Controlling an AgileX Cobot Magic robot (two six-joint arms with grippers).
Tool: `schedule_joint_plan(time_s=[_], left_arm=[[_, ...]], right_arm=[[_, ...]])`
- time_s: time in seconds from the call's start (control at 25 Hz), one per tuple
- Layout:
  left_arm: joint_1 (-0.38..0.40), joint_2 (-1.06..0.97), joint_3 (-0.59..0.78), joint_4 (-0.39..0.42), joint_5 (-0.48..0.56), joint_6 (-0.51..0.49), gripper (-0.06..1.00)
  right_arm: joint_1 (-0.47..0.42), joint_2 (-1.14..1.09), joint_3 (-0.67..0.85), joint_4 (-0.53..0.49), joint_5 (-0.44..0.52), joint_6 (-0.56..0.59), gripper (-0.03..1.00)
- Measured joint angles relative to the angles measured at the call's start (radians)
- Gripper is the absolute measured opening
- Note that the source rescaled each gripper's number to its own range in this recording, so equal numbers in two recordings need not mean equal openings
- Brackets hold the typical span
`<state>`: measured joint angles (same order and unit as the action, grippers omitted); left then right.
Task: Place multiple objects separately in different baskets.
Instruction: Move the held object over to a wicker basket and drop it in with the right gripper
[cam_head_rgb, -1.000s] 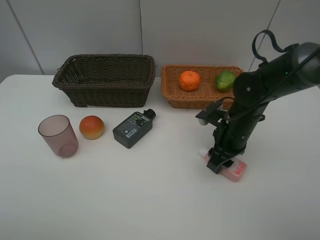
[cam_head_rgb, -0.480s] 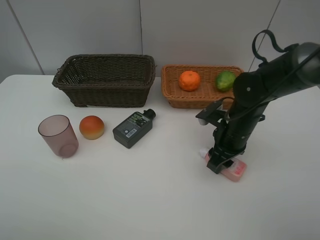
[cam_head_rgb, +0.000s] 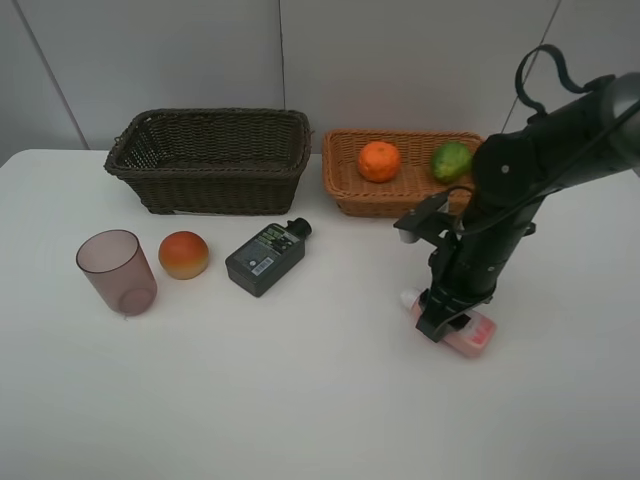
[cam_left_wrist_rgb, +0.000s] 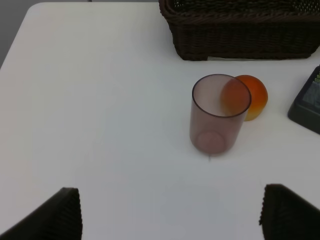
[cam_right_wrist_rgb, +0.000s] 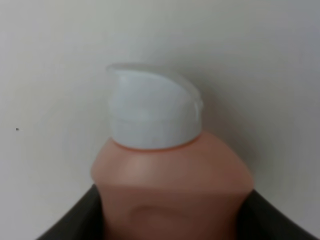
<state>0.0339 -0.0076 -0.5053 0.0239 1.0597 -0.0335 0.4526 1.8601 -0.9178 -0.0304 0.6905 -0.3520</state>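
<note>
Lower right of the high view, the right gripper (cam_head_rgb: 441, 322) pinches the pink bottle (cam_head_rgb: 473, 337) — body clamped between the fingers, white cap jutting up-left.

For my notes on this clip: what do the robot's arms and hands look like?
The right arm is black, built of rounded, glossy segments, with a black cable looping above it and a boxy bracket near the wrist. Its right hand is black too. Of the left hand only two dark fingers with textured edges show; the left arm is out of view.
</note>
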Motion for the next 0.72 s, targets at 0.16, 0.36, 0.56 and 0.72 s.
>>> schedule_joint_plan(time_s=[0.16,0.36,0.56,0.72], left_arm=[[0.0,0.0,0.0,0.0,0.0,0.0,0.93],[0.0,0.0,0.0,0.0,0.0,0.0,0.93],[0.0,0.0,0.0,0.0,0.0,0.0,0.93],[0.0,0.0,0.0,0.0,0.0,0.0,0.93]], right_arm=[[0.0,-0.012,0.0,0.0,0.021,0.0,0.01],[0.0,-0.012,-0.014,0.0,0.041,0.0,0.01],[0.0,-0.012,-0.123,0.0,0.127,0.0,0.01],[0.0,-0.012,-0.241,0.001,0.189,0.0,0.01]])
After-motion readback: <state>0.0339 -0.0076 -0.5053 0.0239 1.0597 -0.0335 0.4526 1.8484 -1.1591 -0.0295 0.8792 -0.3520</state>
